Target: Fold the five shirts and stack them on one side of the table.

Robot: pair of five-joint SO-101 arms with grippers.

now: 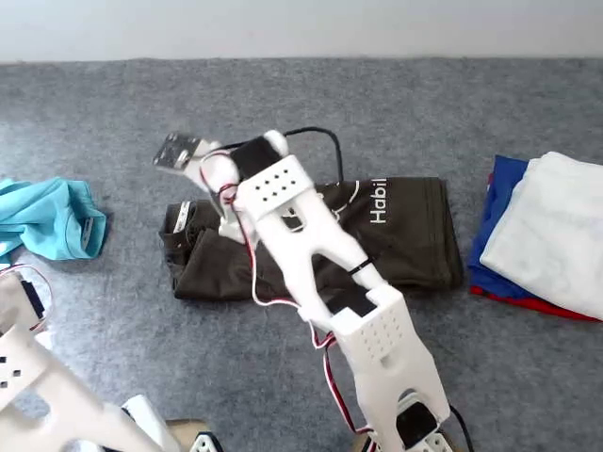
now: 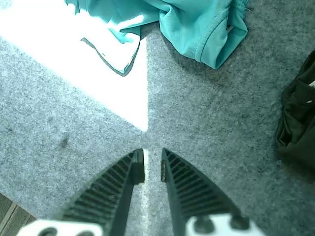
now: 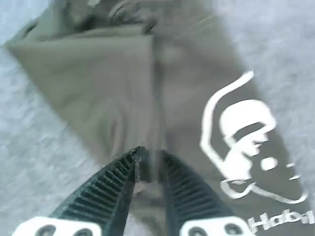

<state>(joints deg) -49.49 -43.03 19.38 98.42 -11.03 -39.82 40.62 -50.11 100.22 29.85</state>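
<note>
A dark olive shirt (image 1: 405, 235) with a white print lies partly folded in the middle of the grey carpeted table. My right gripper (image 1: 226, 218) is low over its left part. In the right wrist view my right gripper (image 3: 149, 164) is nearly shut above the olive shirt (image 3: 98, 73), with nothing in it. A teal shirt (image 1: 52, 217) lies crumpled at the far left. My left gripper (image 2: 152, 167) hovers over bare carpet short of the teal shirt (image 2: 197, 24), shut to a narrow slit with nothing in it. The olive shirt's edge (image 2: 298, 118) lies off to its side.
On the right side a folded white shirt (image 1: 556, 231) tops a blue one (image 1: 499, 198) and a red one (image 1: 537, 303). The left arm (image 1: 38, 377) stands at the front left corner. A bright light patch (image 2: 74, 64) falls on the carpet beside the teal shirt.
</note>
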